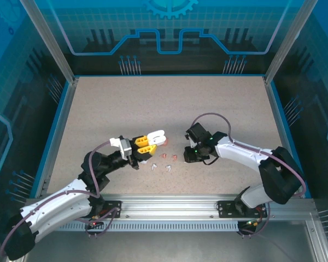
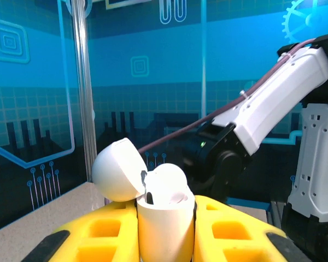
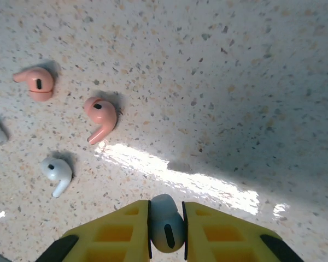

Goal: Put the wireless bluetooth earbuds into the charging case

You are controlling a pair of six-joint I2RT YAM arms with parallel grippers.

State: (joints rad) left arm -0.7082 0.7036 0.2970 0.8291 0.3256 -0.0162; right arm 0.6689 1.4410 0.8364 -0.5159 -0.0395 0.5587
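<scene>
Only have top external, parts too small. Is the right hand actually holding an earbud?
Observer: Yes. Right wrist view: a white earbud pinched between the right hand's yellow fingers.
Operator: Case lid open?
Observer: Open. Left wrist view: left hand holds the white charging case upright, lid tipped back.
Operator: What's loose near the right hand?
Observer: A salmon earbud, a second salmon one and a white one lie apart on the table.
</scene>
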